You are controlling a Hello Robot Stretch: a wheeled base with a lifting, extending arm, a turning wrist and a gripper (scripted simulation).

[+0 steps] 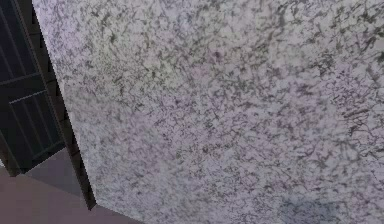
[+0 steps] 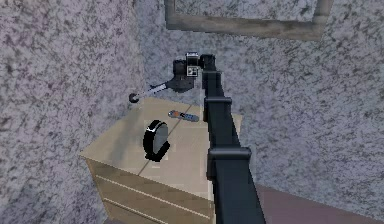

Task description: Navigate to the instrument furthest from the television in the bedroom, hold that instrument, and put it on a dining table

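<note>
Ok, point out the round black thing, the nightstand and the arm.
Round black thing (image 2: 155,140): arm side view, middle of its face.
Nightstand (image 2: 116,149): arm side view, bare part of its top.
Arm (image 2: 226,150): arm side view, midway along the dark bar.

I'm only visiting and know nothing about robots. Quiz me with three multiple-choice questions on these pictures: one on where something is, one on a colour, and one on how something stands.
1. Where is the round black object?
A. On top of the wooden cabinet
B. On the floor
C. Hanging on the wall

2. What colour is the robot's arm?
A. White
B. Black
C. Red

3. How does the round black object stand?
A. Lying flat
B. Upright on its edge
C. Tipped over inside a drawer

Answers:
1 A: it rests on the cabinet's light top, left of the arm in the arm side view.
2 B: the long square bar is dark throughout.
3 B: its round outline rises straight up from the top.
</note>
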